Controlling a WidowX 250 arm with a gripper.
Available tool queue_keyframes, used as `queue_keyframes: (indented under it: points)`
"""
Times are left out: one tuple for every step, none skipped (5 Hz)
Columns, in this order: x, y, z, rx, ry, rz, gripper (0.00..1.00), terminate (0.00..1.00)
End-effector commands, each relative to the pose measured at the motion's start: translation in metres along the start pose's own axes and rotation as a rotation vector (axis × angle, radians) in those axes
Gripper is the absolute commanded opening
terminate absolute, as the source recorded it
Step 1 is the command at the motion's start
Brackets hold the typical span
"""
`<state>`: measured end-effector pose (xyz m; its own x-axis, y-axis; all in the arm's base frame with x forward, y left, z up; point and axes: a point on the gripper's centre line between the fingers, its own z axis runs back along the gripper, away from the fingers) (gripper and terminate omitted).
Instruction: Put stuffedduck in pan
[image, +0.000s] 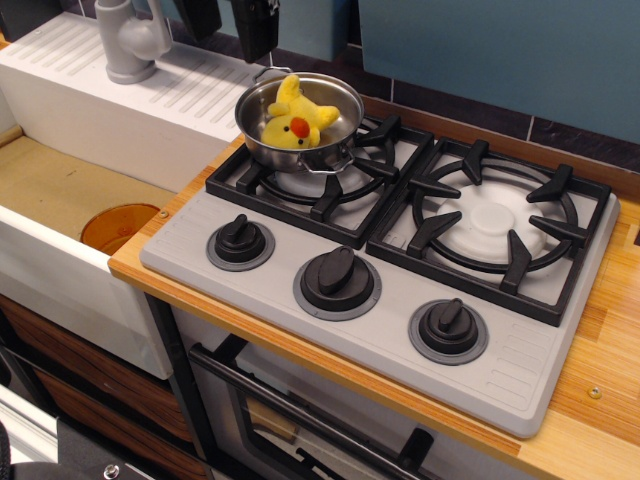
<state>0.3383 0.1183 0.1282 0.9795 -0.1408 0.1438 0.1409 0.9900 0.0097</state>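
Observation.image shows the duck lying inside the pan on the stove's rear-left burner. Above, the gripper hangs spread wide, empty. Best finish: lift straight up, clear of the pan's rim.

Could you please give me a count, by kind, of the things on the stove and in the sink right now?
Stuffedduck, in the pan: 1
Pan, on the left burner: 1
Stove knobs: 3
Burner grates: 2
Orange disc, in the sink: 1
Faucet: 1
Total: 9
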Motion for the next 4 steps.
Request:
queue_keyframes:
  points:
    - [0.0079,0.0009,0.0207,0.032,-0.049,-0.013,1.0,0.0]
    - [0.0089,0.0028,0.0198,0.013,-0.046,-0.01,1.0,0.0]
    - [0.0114,0.0028,0.022,0.013,-0.031,0.002,1.0,0.0]
    - [0.014,0.0008,0.0209,0.089,-0.03,0.006,1.0,1.0]
